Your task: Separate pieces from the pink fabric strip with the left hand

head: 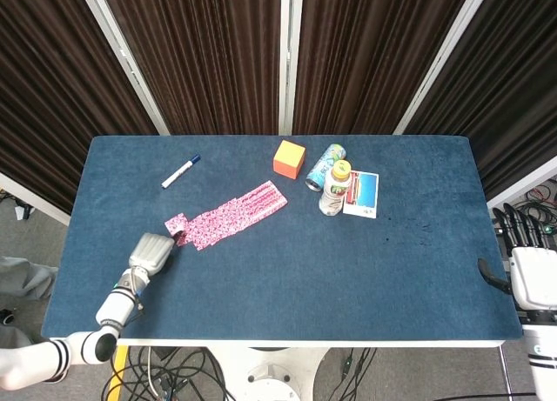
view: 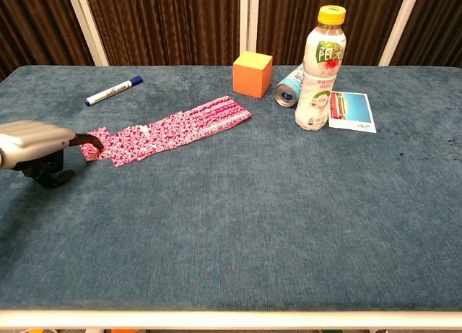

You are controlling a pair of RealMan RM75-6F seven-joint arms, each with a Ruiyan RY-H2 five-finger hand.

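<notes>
On a blue table (head: 261, 279): pink strip (head: 233, 214) lying diagonally left of centre, far end pointing toward the orange cube (head: 289, 158), near end toward the left edge. At that near end, a small pink piece (view: 94, 144) pulled a little aside from the rest, pressed under one fingertip (view: 92, 139) of the left hand (view: 40, 149). Left hand low over the table near the front-left corner, knuckles up, one finger reaching down onto the piece, the thumb apart from it. Whether the piece is fully parted from the strip, hard to tell.

Near the left end of the back edge, a white marker (head: 180, 171) with a blue cap, lying apart from the strip. Right of the cube, a can (head: 325, 165) on its side, open end toward the front in the chest view. Just in front of the can, an upright bottle (view: 320, 69) with a yellow cap, touching or nearly touching it. Beside the bottle on its right, a flat printed card (view: 351, 110).

Right hand (head: 522, 262) off the table's right edge, seen only in the head view, dark fingers pointing up and apart, holding nothing.
</notes>
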